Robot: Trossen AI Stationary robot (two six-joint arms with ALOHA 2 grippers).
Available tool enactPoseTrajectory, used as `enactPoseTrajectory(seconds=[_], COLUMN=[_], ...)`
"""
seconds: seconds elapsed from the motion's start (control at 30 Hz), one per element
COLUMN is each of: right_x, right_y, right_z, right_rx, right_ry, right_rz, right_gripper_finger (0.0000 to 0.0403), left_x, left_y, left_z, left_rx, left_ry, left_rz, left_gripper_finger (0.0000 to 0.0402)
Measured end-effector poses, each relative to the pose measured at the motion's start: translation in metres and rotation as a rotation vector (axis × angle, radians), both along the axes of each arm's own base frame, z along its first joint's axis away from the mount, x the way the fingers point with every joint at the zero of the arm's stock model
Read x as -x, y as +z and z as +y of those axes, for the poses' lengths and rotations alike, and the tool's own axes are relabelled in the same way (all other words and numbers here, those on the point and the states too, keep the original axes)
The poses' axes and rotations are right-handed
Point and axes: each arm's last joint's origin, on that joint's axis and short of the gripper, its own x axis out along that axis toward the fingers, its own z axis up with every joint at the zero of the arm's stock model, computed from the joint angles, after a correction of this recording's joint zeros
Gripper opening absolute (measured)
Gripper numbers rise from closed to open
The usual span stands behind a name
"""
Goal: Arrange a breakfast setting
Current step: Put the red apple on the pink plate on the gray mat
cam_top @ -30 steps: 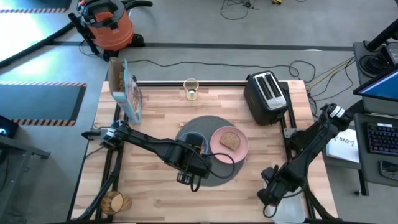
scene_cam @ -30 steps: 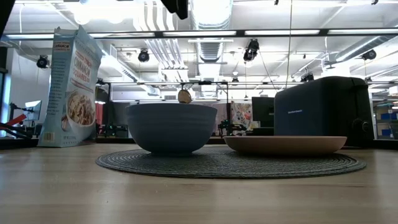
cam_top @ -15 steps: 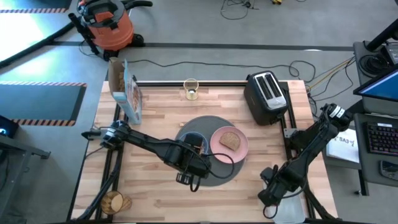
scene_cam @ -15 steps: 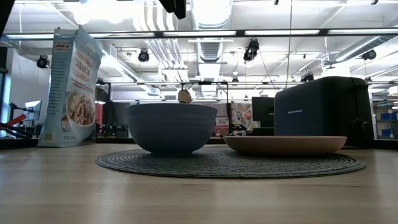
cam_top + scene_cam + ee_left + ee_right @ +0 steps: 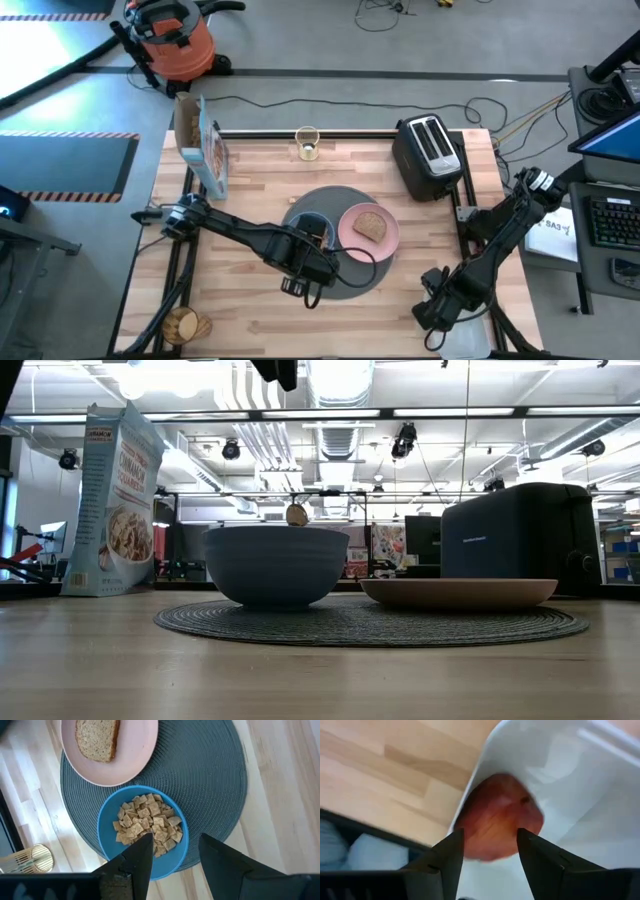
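A round dark grey mat (image 5: 330,200) lies mid-table. On it stand a blue bowl (image 5: 142,832) filled with cereal pieces and a pink plate (image 5: 107,767) carrying a toast slice (image 5: 96,739). My left gripper (image 5: 172,845) hovers open above the bowl's near side, empty. A glass stands at the far edge. My right gripper (image 5: 490,837) is at the near right corner (image 5: 432,312), open, with one finger on each side of a red apple (image 5: 495,822) that lies in a white tray (image 5: 580,780). No spoon shows. My right gripper has a finger on either side of the apple; I cannot tell whether they touch it. The apple rests on the tray's floor against its rim.
A black toaster (image 5: 428,155) stands at the far right and a cereal box (image 5: 200,150) at the far left. A round woven thing (image 5: 183,323) lies at the near left corner. Bare wood lies between the mat and the near edge.
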Motion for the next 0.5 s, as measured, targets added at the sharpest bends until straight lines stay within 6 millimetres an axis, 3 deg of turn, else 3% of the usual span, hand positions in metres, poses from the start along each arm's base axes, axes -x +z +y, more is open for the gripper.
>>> enactPoseTrajectory(seconds=[0.27,0.5], right_x=[-0.0027,0.0044], right_y=[0.0112,0.0026], right_z=[0.0047,0.0106], right_rx=[-0.021,0.021], right_ry=[-0.096,-0.168], right_rz=[0.031,0.082], right_gripper_finger=[0.0218,0.023], left_x=[0.0029,0.0039], left_y=[-0.0006,-0.0008], left_z=[0.0017,0.0021], left_rx=[-0.025,-0.039], left_ry=[-0.041,-0.074], left_rz=[0.042,0.06], left_gripper_finger=[0.0142,0.0142])
